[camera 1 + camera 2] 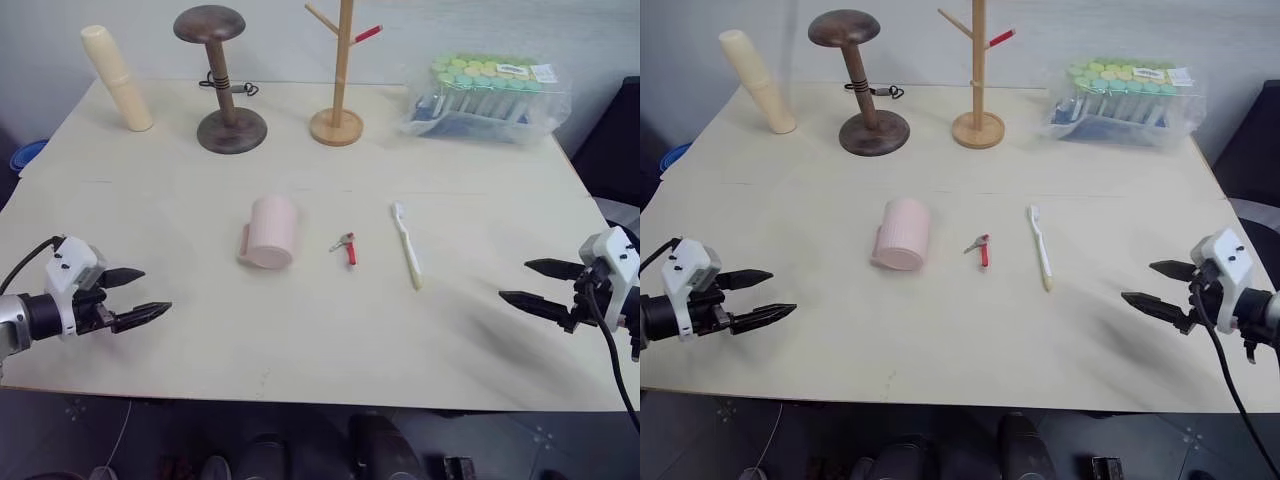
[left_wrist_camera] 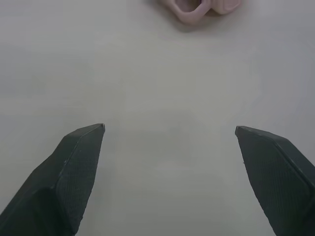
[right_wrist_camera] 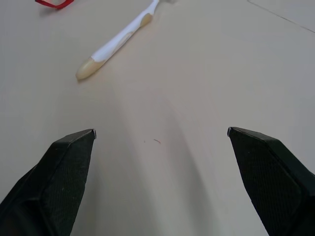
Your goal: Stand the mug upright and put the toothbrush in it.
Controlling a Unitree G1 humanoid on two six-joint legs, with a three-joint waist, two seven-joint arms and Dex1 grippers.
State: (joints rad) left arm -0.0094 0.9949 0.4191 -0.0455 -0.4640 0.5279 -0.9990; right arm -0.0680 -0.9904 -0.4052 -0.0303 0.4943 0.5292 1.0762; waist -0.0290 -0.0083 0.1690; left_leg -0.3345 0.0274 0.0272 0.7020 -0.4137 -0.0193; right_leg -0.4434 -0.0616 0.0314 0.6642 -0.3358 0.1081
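Both tools, left tool (image 1: 146, 294) and right tool (image 1: 525, 283), gape wide and empty; between them lie the tipped mug (image 1: 271, 232) and the toothbrush (image 1: 408, 244); distant labels unreadable.

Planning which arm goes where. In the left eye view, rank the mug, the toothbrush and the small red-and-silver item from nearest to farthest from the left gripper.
From the left gripper, open at the table's left edge:
1. The mug, lying on its side left of centre.
2. The small red-and-silver item, just right of the mug.
3. The toothbrush, lying flat farther right, nearer the right gripper.
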